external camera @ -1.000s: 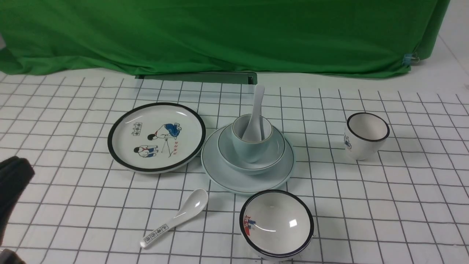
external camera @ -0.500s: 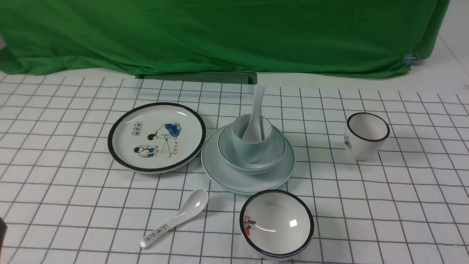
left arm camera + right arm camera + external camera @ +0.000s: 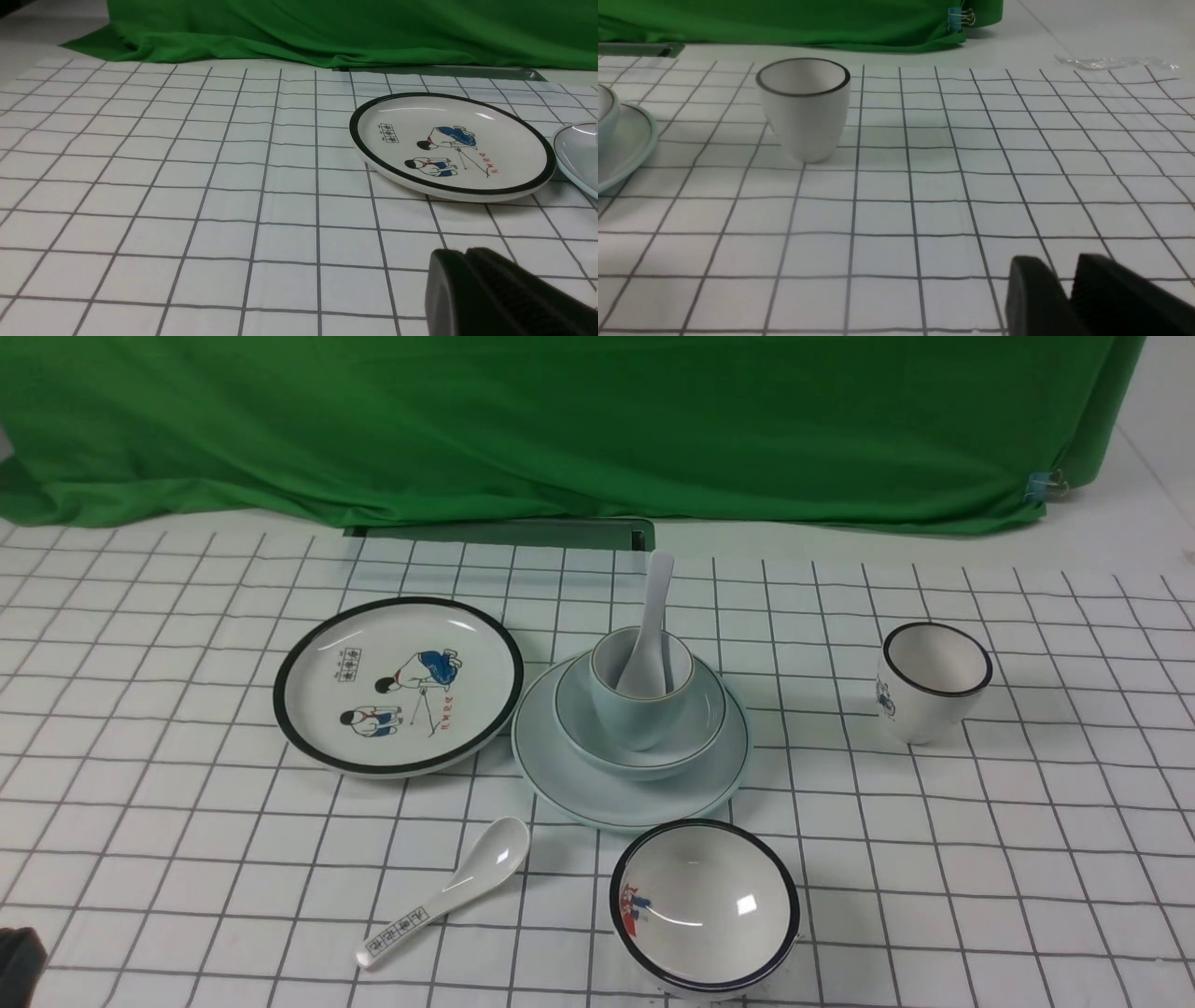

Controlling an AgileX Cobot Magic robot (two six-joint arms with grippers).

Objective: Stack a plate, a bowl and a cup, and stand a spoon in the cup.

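dark matte end effector [image 3: 460,252] on the left, blurred dark-grey end effector [image 3: 1057,259] on the right, tapered finger shapes

Setting: type uncertain, possibly a staged robot test area. Surface [image 3: 934,877], white, black grid lines. Green cloth [image 3: 560,429], one, hung beyond the surface. Blue clip [image 3: 1039,487], one, at the cloth's right-hand lower corner.
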